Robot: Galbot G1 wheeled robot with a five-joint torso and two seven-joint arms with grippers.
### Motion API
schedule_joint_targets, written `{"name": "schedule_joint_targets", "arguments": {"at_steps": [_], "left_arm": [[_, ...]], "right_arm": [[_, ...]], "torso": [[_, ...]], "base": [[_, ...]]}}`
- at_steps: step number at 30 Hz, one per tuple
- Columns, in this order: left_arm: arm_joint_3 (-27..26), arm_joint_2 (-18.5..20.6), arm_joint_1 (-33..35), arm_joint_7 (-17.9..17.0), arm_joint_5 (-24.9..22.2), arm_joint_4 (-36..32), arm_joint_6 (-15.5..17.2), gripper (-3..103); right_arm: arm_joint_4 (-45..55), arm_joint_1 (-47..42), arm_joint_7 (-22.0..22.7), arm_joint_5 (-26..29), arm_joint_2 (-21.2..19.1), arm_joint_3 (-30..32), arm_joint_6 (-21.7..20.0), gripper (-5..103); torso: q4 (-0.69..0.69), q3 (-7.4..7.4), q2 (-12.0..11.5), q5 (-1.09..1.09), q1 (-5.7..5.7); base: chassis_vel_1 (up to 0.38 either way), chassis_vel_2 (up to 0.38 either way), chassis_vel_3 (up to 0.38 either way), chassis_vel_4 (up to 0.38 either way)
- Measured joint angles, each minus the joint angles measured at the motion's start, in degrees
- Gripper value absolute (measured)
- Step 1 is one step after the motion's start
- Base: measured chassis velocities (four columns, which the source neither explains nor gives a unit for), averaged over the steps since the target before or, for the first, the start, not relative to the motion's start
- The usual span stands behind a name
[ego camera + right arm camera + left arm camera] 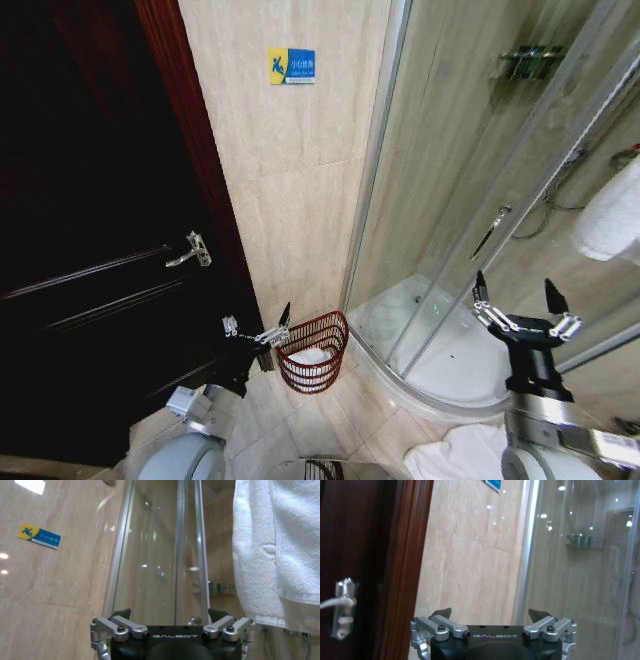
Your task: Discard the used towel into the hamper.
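Hovering beside the hamper (313, 352) rim, the left gripper (258, 328) is spread — empty. Right gripper (516, 300) gapes before a hanging towel (272, 547).

The left arm, a grey-cased limb ending in a black wrist block, was raised from the near left of the head view and reached toward the far side. Its black-and-silver two-fingered left gripper (257, 328) was held spread, the dark pointed fingertips (441, 612) well apart and nothing between them. The right arm, grey at the forearm and black at the wrist, was lifted upright at the near right. Its black-and-silver two-fingered right gripper (515, 296) was pointed upward, its fingers splayed wide and nothing gripped; in the right wrist view the silver linkages were seen angled outward on both sides of the black body.
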Motion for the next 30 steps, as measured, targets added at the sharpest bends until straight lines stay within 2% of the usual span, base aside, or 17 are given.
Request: {"name": "schedule_joint_targets", "arguments": {"at_steps": [7,14,30], "left_arm": [[-1.66,0.83,-0.29,-0.54,-0.05,0.16,-1.31,100],[-2.48,4.91,0.01,-2.33,5.07,1.67,-3.72,100],[-3.22,3.04,0.31,-1.52,7.30,0.41,-2.87,100]], "right_arm": [[0.00,0.04,-0.24,-0.17,0.00,-0.06,0.10,100],[0.00,0.08,-0.37,-0.24,0.00,-0.02,0.27,100],[0.00,0.29,0.00,0.31,0.00,-0.04,0.42,100]], "torso": [[0.00,0.00,0.00,-0.01,0.00],[0.00,0.00,0.00,-0.01,0.00],[0.00,0.00,0.00,0.00,0.00]], "base": [[0.000,0.000,0.000,0.000],[0.000,0.000,0.000,0.000],[0.000,0.000,0.000,0.000]]}}
